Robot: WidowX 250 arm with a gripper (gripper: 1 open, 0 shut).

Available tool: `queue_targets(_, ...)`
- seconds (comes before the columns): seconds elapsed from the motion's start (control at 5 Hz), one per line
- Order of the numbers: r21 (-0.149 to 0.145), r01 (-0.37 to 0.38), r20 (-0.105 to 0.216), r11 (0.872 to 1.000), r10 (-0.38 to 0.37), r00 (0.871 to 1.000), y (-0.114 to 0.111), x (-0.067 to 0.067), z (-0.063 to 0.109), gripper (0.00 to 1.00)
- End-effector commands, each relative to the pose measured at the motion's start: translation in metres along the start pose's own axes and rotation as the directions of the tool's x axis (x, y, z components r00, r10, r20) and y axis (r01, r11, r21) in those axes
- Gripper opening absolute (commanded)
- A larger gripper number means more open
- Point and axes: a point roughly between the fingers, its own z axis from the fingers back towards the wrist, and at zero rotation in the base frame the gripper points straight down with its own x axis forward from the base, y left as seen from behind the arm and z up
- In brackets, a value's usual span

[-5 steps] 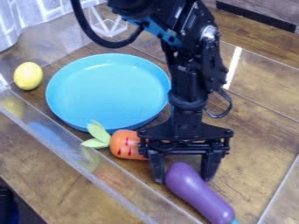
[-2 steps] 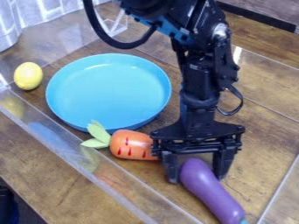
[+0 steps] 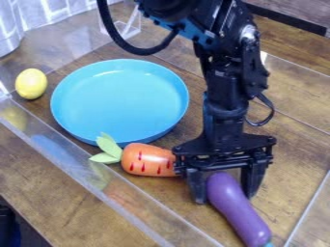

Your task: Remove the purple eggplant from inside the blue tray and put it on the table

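I see the wooden bench carrying the blue tray at the left, with nothing inside. My pincer points down with fingers apart, straddling the top of the purple eggplant, which lies on the bench, near right. The carrot lies just left of it; a lemon sits far left.

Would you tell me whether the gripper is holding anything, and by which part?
Nothing is held: the gripper is open, straddling the eggplant's upper end on the table.
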Motion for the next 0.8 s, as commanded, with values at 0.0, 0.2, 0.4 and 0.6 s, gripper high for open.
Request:
queue_targets(0.0, -0.008, 0.011, -0.004, 1.0, -0.011, 1.0, -0.0078, -0.0082, -0.0006, 1.0)
queue_targets(0.2, -0.009, -0.002, -0.009, 1.0, 0.002, 1.0, -0.0098, -0.0078, -0.0013, 1.0)
queue_targets(0.4, -0.007, -0.013, -0.012, 1.0, 0.013, 1.0, -0.0109, -0.0069, -0.0019, 0.0)
queue_targets(0.6, 0.004, -0.022, -0.003, 1.0, 0.022, 1.0, -0.0079, -0.0065, -0.0024, 0.0)
